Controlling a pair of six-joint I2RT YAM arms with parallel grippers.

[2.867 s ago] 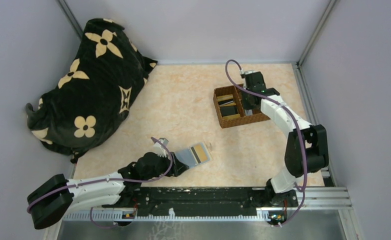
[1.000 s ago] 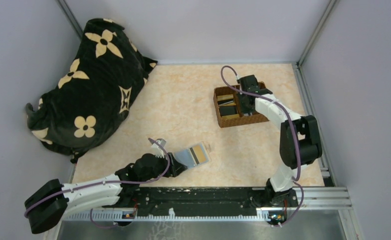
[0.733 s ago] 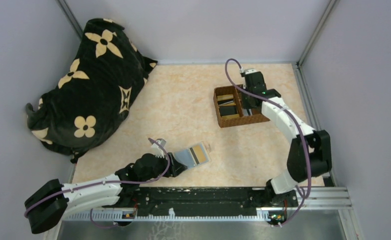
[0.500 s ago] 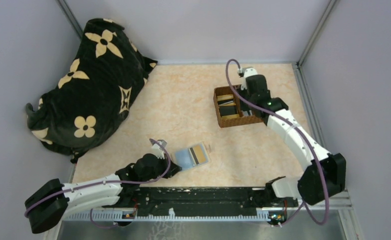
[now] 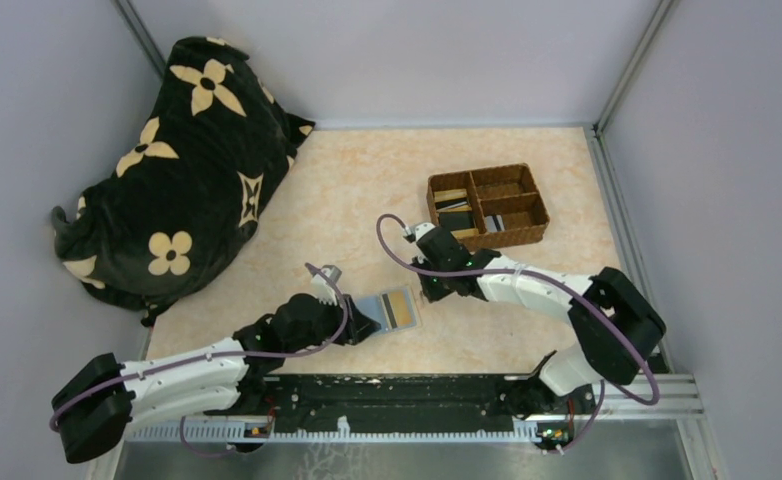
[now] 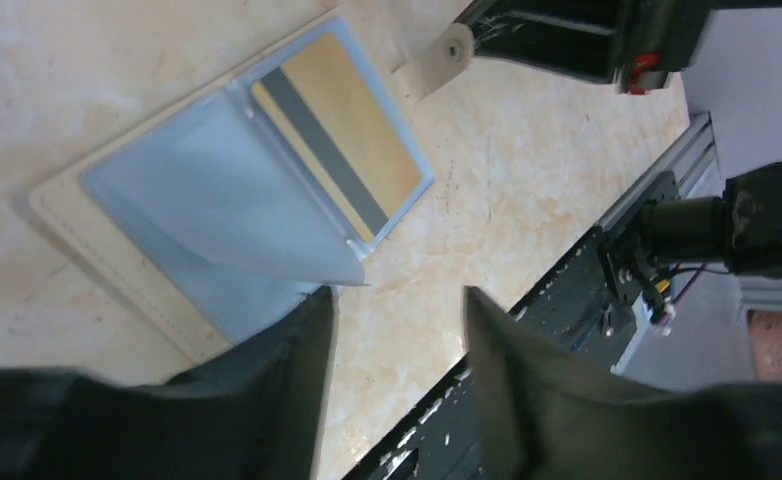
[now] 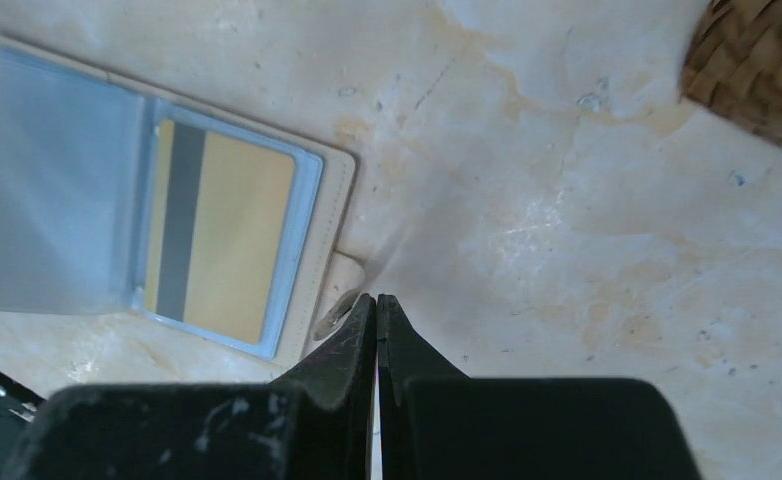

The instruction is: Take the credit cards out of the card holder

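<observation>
Top view: the card holder (image 5: 382, 312) lay open on the surface (image 5: 367, 200), its long axis running from the left claw (image 5: 352, 328) toward the right claw (image 5: 429, 290). A woven tray (image 5: 512, 238) beyond the right claw held cards.
Left wrist view: the claw fingers stood apart, with the holder's near edge at one finger.
Right wrist view: the claw fingers were together beside the snap tab (image 7: 337, 300). A gold card (image 7: 222, 240) sat in the holder's nearest pocket.

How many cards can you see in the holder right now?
1. A tan-gold card sits in the sleeve of the open card holder nearest the snap tab; more may be hidden behind the cloudy blue sleeves.
</observation>
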